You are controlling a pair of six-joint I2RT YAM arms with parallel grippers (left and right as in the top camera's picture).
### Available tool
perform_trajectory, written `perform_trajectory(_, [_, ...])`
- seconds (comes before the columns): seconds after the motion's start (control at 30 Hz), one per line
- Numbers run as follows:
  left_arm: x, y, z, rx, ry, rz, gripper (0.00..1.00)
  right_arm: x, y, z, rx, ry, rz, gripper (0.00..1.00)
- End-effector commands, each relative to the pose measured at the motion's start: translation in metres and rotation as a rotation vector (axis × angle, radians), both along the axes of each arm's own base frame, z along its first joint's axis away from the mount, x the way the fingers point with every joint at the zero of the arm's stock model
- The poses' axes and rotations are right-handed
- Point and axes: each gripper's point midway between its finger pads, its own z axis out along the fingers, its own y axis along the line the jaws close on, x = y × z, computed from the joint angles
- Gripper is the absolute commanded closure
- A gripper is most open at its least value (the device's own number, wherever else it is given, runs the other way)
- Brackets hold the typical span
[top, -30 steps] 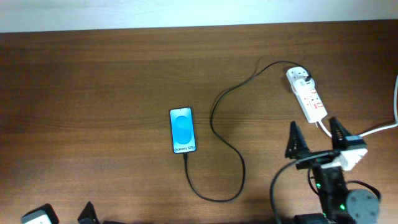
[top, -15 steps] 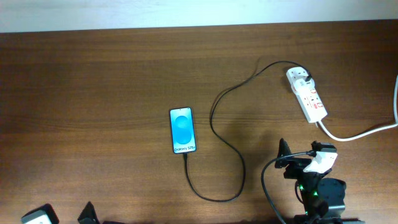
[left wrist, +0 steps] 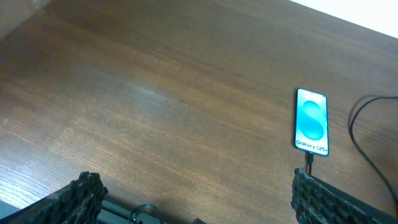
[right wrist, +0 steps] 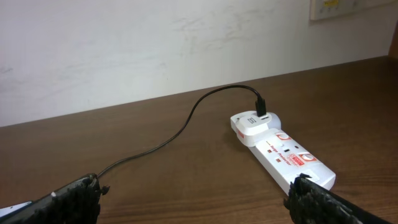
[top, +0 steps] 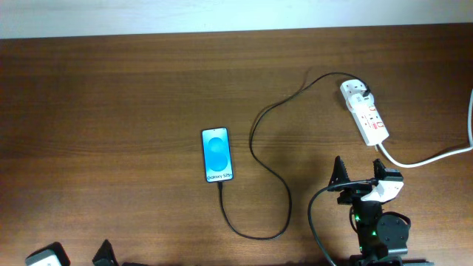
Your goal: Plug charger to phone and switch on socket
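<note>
Your right gripper [top: 359, 171] hangs with its jaws wide apart and empty, just short of the near end of the socket [top: 366, 114]. Judge that strip as light, rigid plastic on smooth wood: a sideways shove would likely skate it, so press a red rocker switch [right wrist: 283, 137] straight down with one fingertip. Whether the rocker is already on, you cannot tell.

The black-and-white plug head [right wrist: 255, 126] sits in the strip's far outlet. The charger [top: 284, 193] is thin and limp; take it only by the stiffer connector tip, which looks seated at the lower edge of the phone [top: 216, 155]. The phone lies flat, slim and probably slick, so steady it by its edges.

Your left gripper [left wrist: 205, 202], also spread and empty, waits at the near edge, well apart from the phone.

Bare table [top: 111, 111] lies open on the left. On the right, mind the thick white cord [top: 429, 157] running off the edge, and the cable loop just left of your right arm.
</note>
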Motion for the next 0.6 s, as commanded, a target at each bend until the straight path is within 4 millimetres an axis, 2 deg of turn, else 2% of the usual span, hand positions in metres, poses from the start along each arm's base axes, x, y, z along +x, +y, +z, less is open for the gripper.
perform_trajectory(0.0, [0.0, 0.001, 0.001, -0.003, -0.005, 0.013, 0.01, 0.0, -0.003, -0.003, -0.008, 0.003, -0.017, 0.02])
perform_trajectory(0.13, [0.006, 0.01, 0.0, 0.033, -0.039, 0.056, 0.01, 0.0, -0.003, -0.003, -0.008, 0.003, -0.017, 0.02])
perform_trajectory(0.23, [0.021, 0.006, 0.009, 0.103, -0.189, -0.009, 0.01, 0.0, -0.003, -0.003, -0.008, 0.003, -0.017, 0.02])
perform_trajectory(0.27, [0.026, 0.007, 0.004, 0.118, -0.22, -0.003, 0.01, 0.0, -0.003, -0.003, -0.008, 0.003, -0.017, 0.02])
perform_trajectory(0.37, [0.046, 0.002, -0.025, 0.121, -0.268, -0.002, 0.01, 0.0, -0.003, -0.003, -0.008, 0.003, -0.017, 0.02])
perform_trajectory(0.43, [0.069, -0.01, -0.036, 0.147, -0.313, -0.074, 0.01, 0.0, -0.003, -0.003, -0.008, 0.003, -0.017, 0.02])
perform_trajectory(0.57, [0.106, -0.017, -0.094, 0.146, -0.229, -0.104, 0.01, 0.0, -0.003, -0.003, -0.008, 0.003, -0.017, 0.02])
